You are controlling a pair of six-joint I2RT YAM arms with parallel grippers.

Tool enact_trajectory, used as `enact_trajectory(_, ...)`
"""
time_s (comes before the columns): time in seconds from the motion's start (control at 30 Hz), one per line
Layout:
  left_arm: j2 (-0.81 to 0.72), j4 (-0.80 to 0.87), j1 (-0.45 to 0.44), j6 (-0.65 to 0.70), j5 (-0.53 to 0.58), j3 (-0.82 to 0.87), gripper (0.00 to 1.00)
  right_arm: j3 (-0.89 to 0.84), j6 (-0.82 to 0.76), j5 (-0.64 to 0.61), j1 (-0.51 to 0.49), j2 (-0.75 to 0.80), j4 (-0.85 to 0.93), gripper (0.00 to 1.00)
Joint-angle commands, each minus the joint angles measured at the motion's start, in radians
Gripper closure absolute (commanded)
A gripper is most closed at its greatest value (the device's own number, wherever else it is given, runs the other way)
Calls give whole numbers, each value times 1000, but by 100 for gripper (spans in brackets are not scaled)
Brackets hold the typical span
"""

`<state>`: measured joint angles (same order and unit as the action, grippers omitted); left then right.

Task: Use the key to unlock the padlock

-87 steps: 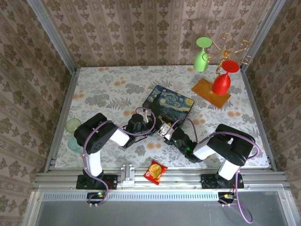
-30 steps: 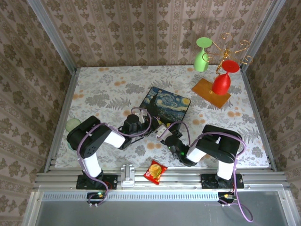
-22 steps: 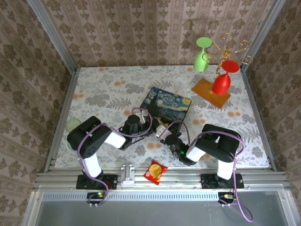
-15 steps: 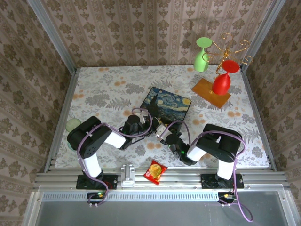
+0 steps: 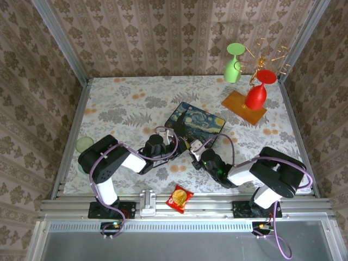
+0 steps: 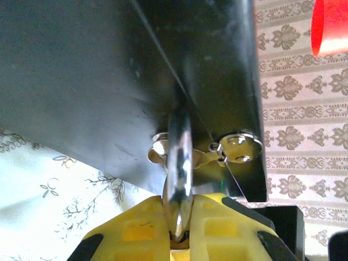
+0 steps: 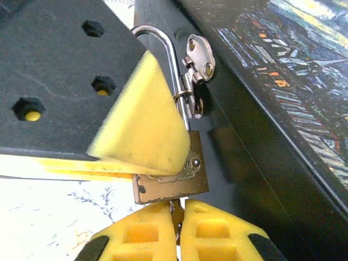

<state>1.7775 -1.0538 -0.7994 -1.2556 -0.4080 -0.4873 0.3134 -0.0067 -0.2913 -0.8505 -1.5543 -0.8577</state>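
Note:
The padlock, brass body with a silver shackle, hangs from the hasp on the front of the Starry Night box. My left gripper is shut on the padlock, seen edge-on; one of its yellow pads covers the top of the body. My right gripper is shut on the key, a thin sliver sticking out of the padlock's underside. From above, the left gripper and right gripper meet at the box's near edge.
A red glass hangs upside down over a wooden base at the back right, with a green glass and gold wire rack behind. A snack packet lies near the front rail. A pale green cup sits far left.
My right gripper has closed on the key under the padlock. The right arm's elbow has swung to the right, and the box has turned slightly. The left gripper keeps its grip.

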Motion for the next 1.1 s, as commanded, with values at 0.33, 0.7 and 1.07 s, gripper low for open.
enact_trajectory(0.33, -48, 160, 19, 181, 103, 9, 73, -53, 249, 223, 102, 102, 109, 100)
enact_trajectory(0.7, -83, 400, 6, 348, 147, -59, 71, -88, 356, 294, 133, 122, 82, 100)
enact_trajectory(1.07, -97, 551, -21, 458, 203, -113, 73, -51, 563, 539, 293, 320, 456, 100)
